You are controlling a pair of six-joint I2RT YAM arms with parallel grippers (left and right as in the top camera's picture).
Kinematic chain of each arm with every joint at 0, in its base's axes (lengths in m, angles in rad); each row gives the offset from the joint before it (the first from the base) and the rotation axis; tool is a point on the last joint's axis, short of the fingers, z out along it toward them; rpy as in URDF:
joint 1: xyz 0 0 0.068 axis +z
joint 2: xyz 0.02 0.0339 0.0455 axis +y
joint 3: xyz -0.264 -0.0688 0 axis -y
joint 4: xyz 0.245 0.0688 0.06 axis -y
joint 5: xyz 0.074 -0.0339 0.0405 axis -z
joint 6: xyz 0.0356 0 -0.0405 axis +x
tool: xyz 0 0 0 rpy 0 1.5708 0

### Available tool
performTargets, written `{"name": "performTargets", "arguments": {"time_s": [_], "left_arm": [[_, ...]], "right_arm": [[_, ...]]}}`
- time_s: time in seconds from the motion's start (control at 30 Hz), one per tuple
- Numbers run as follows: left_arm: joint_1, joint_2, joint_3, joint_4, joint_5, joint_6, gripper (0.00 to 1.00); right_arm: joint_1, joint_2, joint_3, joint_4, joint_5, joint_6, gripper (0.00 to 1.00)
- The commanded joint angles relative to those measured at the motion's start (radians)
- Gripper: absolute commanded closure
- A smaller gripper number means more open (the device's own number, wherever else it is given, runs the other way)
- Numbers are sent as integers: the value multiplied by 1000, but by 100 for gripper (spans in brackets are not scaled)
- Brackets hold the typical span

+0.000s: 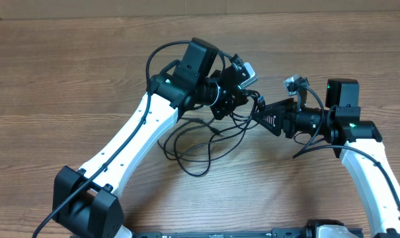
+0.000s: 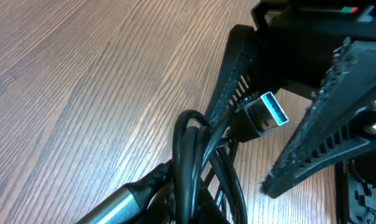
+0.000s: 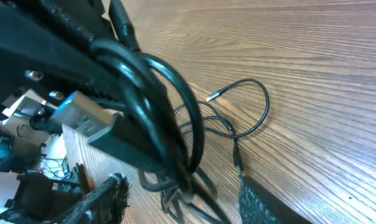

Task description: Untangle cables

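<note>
Overhead view, left to right: wood-grain desk point(image 1: 61, 73); left fingers point(image 1: 234, 100) closed on a raised bundle of the cables point(image 1: 198, 147), whose slack loops lie on the desk below and between the two arms; right fingers point(image 1: 258, 116) partly open, tips at the bundle. Left wrist view: a silvery USB plug point(image 2: 267, 112) with blue insert sits between the parted right fingers; whether they touch it cannot be told

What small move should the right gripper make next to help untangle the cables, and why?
Probably close the right gripper on the silvery plug. In the left wrist view the plug sits between its spread fingers, not yet pinched, while the left gripper holds the bunched cables just behind it.
</note>
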Motion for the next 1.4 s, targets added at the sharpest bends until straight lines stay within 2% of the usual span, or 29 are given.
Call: {"name": "performTargets", "arguments": {"time_s": [0.0, 0.03, 0.2, 0.33, 0.37, 0.4, 0.5, 0.53, 0.57, 0.6, 0.63, 0.77, 0.8, 0.83, 0.87, 0.9, 0.93, 1.0, 1.03, 1.07, 1.1, 1.23, 1.3, 1.37], "left_arm": [[3, -2, 10, 1, -12, -23, 96], [3, -2, 10, 0, -12, -32, 96], [3, -2, 10, 0, -8, -64, 96], [3, -2, 10, 10, 55, -64, 96], [2, -2, 10, 15, 55, -64, 96], [0, -2, 10, 19, 57, -64, 96], [-12, -2, 10, 30, 77, -64, 96], [-23, -2, 10, 35, 76, -64, 96], [-28, -2, 10, 40, 76, -64, 96], [-30, -2, 10, 43, 76, -64, 96], [-30, -2, 10, 45, 76, -64, 96], [-28, -2, 10, 45, 76, -64, 96], [-28, -2, 10, 44, 76, -64, 90], [-26, -2, 10, 43, 76, -74, 66], [-19, -2, 10, 43, 77, -120, 35], [-8, -2, 10, 43, 77, -167, 28], [18, -2, 10, 43, 78, -249, 25], [58, -2, 10, 50, 83, -387, 29], [79, -2, 10, 76, 128, -499, 28], [87, -2, 10, 97, 164, -556, 24], [95, -2, 10, 159, 270, -631, 18], [91, -2, 10, 222, 441, -651, 19], [89, -2, 10, 208, 446, -692, 28], [89, -2, 10, 208, 444, -743, 34]], "right_arm": [[2, -3, 7, 35, -121, -24, 56], [2, -3, 7, 47, -168, -40, 60], [4, -3, 7, 68, -190, -39, 60], [4, -3, 7, 68, -219, -39, 60], [5, -3, 7, 68, -240, -39, 58], [8, -3, 7, 67, -248, -39, 48], [37, -3, 7, 68, -247, -39, 43], [50, -3, 7, 68, -245, -39, 50], [55, -3, 7, 68, -243, -39, 64], [54, -3, 7, 68, -243, -39, 87], [54, -3, 7, 68, -243, -39, 96], [51, -3, 7, 68, -243, -39, 96], [47, -3, 7, 67, -242, -39, 96], [34, -3, 7, 67, -243, -39, 96], [21, -3, 7, 67, -243, -39, 96], [3, -3, 7, 67, -243, -38, 96], [-26, -3, 7, 67, -244, -33, 96], [-57, -3, 7, 78, -266, -31, 96], [-68, -3, 7, 114, -320, -31, 96], [-69, -3, 7, 148, -357, -31, 96], [-69, -3, 7, 203, -388, -3, 96], [-69, -3, 7, 243, -388, 52, 96], [-69, -3, 7, 260, -388, 64, 96], [-69, -3, 7, 335, -386, 159, 96]]}}
